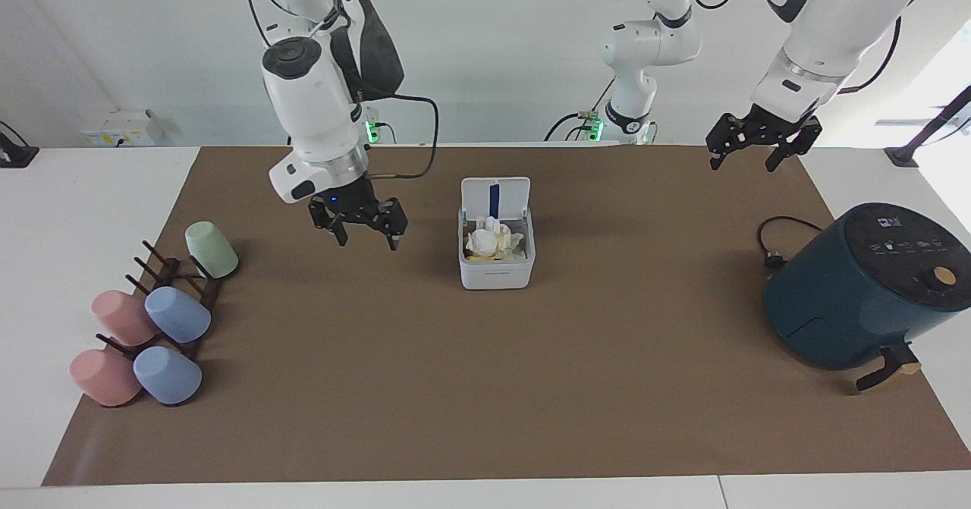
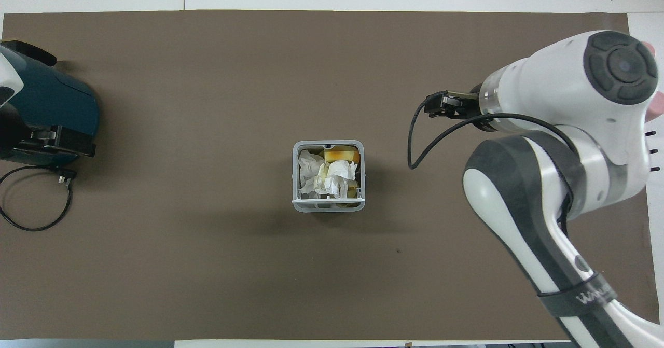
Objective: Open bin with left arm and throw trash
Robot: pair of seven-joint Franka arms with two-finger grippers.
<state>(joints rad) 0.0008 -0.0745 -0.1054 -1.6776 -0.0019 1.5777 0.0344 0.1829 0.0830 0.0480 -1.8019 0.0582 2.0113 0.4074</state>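
Brown matting covers most of the white table, and a plain white wall stands at the robots' end.

On the mat, the bin sits at the middle with its hinged lid standing upright on the side nearer to the robots; a blue strip shows on the inner face of the lid. Inside the bin lies the trash: crumpled white paper wads and a small yellow block with an orange spot, the block at the side farther from the robots.

At the right arm's side of the bin, the right gripper hangs above the bare mat, apart from the bin. Its two fingers stand wide apart and nothing is between them. From this gripper, toward the right arm's end of the table, there is a dark cup rack with one green cup, two blue cups and two pink cups.

At the left arm's end, the left gripper waits in the air about halfway between the mat's edge nearest to the robots and its far edge. Its fingers are also spread and it holds nothing. From this gripper, farther from the robots, stands a dark-teal air fryer, and its black cable lies on the mat beside it.
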